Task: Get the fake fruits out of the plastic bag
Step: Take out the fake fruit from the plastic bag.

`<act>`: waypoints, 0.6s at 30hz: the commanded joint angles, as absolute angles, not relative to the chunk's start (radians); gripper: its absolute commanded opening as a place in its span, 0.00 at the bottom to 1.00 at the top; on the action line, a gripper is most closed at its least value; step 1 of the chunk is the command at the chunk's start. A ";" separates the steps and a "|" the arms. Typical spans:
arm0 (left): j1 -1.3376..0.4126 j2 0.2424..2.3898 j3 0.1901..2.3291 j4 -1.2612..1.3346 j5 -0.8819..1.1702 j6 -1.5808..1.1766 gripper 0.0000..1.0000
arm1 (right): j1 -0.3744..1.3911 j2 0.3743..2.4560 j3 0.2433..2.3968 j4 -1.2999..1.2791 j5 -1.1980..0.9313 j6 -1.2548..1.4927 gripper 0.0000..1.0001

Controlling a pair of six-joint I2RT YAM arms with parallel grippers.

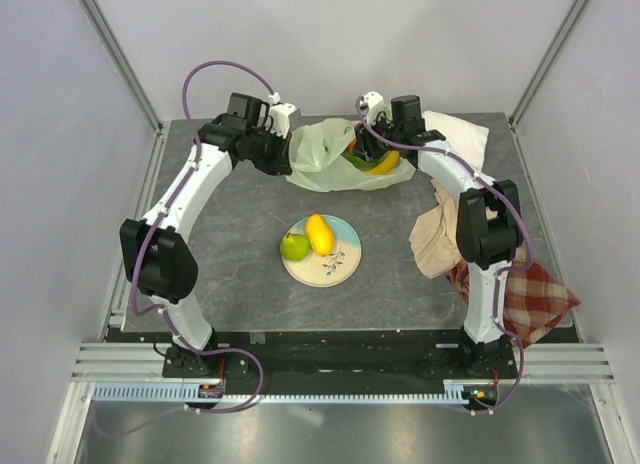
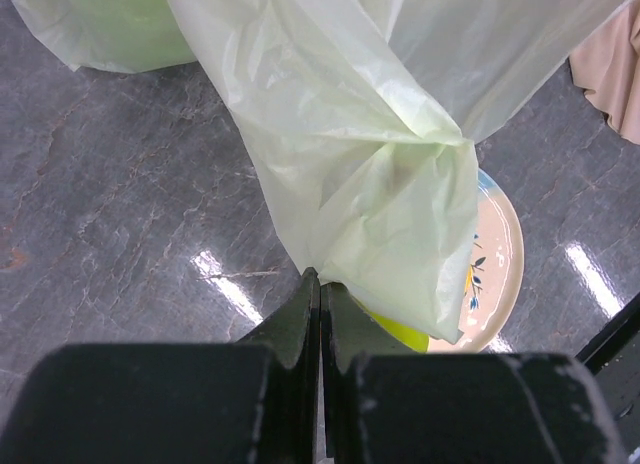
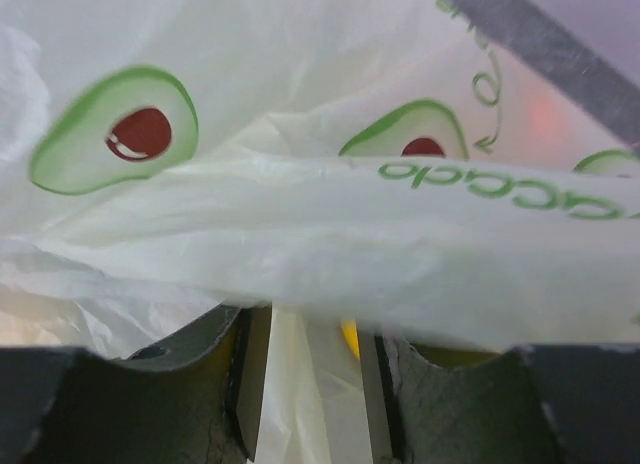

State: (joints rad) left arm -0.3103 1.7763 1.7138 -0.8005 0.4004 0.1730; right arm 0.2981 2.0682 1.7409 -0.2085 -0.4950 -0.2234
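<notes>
Fake fruits (image 1: 318, 234), two on one plate (image 1: 336, 268)

1. The bag (image 1: 325, 159) is pale green and half transparent. It has printed avocado halves, green with a brown-red stone, and green letters.
2. The mango (image 1: 319, 234) is yellow-orange and the apple (image 1: 294, 247) is green.
3. The banana (image 1: 383, 165) is yellow.
4. The plate (image 1: 345, 274) is cream, with pale blue at one part of the rim and a small sprig of dark leaves.
5. The table (image 1: 240, 214) is grey with lighter veins, like stone.
6. There is a white cloth (image 1: 455, 134), a beige cloth (image 1: 435, 239), and a checked cloth (image 1: 530, 294) in red and cream.
7. The arms (image 1: 190, 184) are white with black joints, and the cables (image 1: 215, 69) are purple.
</notes>
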 commanded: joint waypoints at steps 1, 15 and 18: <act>-0.316 1.781 1.753 -0.769 0.383 0.164 0.02 | 0.298 2.049 1.753 -0.204 -0.537 -0.271 0.47; -0.316 1.818 1.769 -0.769 0.417 0.146 0.01 | 0.298 2.428 2.077 -0.206 -0.190 -0.150 0.84; -0.318 1.819 1.764 -0.770 0.417 0.155 0.02 | 0.299 2.506 2.140 -0.189 -0.150 -0.124 0.88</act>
State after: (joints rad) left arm -0.3111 1.8122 1.7271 -0.7918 0.3973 0.1703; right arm 0.2989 2.4306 2.0369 -0.2157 -0.2459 -0.1936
